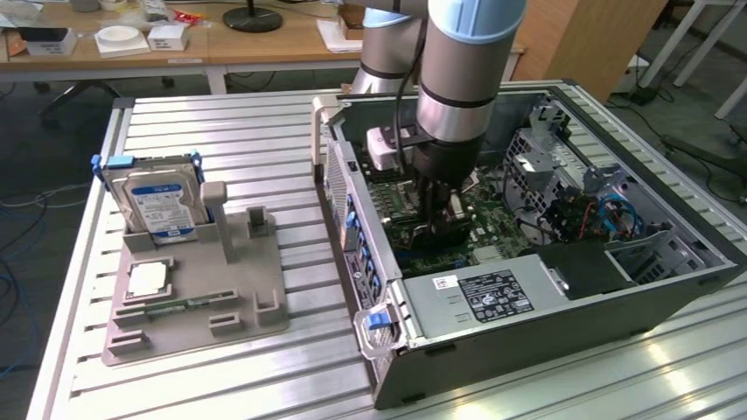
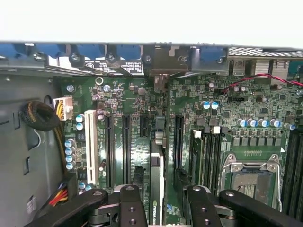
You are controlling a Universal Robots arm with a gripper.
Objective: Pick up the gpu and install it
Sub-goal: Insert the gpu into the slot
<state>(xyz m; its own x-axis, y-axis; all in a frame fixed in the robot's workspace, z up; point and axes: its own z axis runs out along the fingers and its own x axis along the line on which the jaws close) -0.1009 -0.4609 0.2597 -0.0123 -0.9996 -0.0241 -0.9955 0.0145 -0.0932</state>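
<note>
The gpu [image 2: 156, 198] is a thin dark card seen edge-on, standing upright over the green motherboard [image 2: 128, 97] between two long black expansion slots. Its far end reaches the metal bracket area [image 2: 161, 78] at the case's rear wall. My gripper [image 2: 159, 182] has one finger on each side of the card and is still part open. In the exterior view the arm reaches straight down into the open computer case [image 1: 561, 289], with the gripper [image 1: 442, 229] low over the motherboard.
Inside the case are memory slots [image 2: 208, 151], the processor socket [image 2: 251, 177], a cable bundle [image 2: 45, 118] and the power supply [image 1: 491, 293]. On the exterior view's left, a grey stand [image 1: 233, 302] holds a hard drive [image 1: 157, 201] and a green memory stick [image 1: 175, 306].
</note>
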